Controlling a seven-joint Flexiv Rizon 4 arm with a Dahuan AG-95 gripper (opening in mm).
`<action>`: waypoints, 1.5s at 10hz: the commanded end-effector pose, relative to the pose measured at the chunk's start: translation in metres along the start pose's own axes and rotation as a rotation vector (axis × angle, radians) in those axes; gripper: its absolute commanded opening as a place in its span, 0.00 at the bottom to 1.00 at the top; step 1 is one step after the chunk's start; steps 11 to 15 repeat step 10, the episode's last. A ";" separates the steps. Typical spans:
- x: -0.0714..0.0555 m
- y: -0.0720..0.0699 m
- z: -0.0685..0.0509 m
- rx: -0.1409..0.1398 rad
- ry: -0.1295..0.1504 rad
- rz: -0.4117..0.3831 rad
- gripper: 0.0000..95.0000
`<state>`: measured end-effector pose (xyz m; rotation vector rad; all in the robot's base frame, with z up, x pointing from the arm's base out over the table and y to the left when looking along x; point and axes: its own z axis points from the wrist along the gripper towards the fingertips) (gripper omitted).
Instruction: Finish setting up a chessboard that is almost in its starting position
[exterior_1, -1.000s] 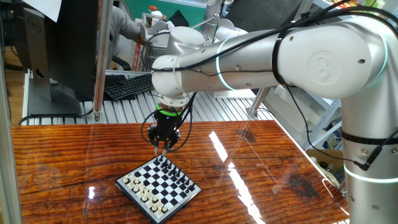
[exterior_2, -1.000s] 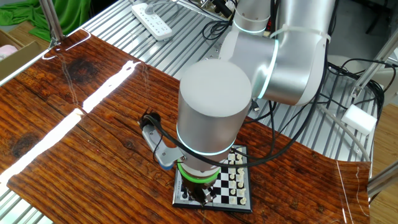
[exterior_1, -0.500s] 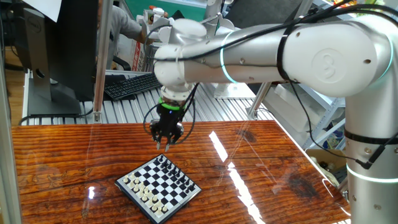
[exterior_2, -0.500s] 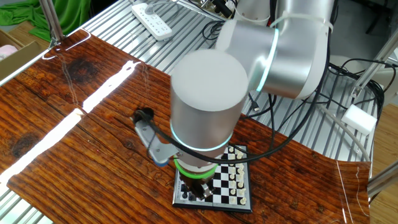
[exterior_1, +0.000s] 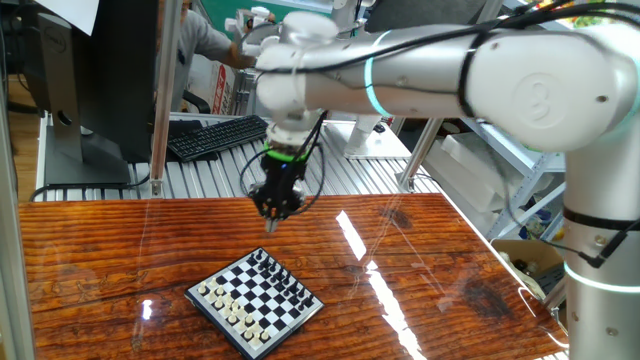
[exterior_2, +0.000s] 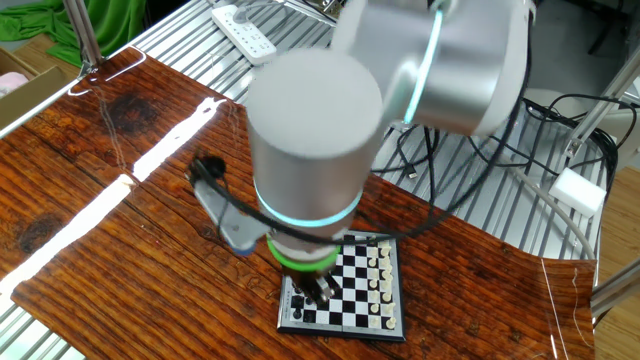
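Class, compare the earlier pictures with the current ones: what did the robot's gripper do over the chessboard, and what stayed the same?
The gripper rose from just above the far corner of the chessboard to well above it, drifting slightly right in this view. Its fingers are shut now; whether they pinch a piece is too small to tell. The chessboard stayed put on the wooden table, its rows of black and white pieces looking unchanged.
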<state>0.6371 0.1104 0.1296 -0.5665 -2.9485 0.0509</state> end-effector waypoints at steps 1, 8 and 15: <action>-0.003 -0.012 -0.015 0.012 0.043 -0.002 0.00; -0.001 -0.055 -0.031 0.029 0.085 0.010 0.00; -0.001 -0.057 -0.032 0.034 0.082 0.015 0.00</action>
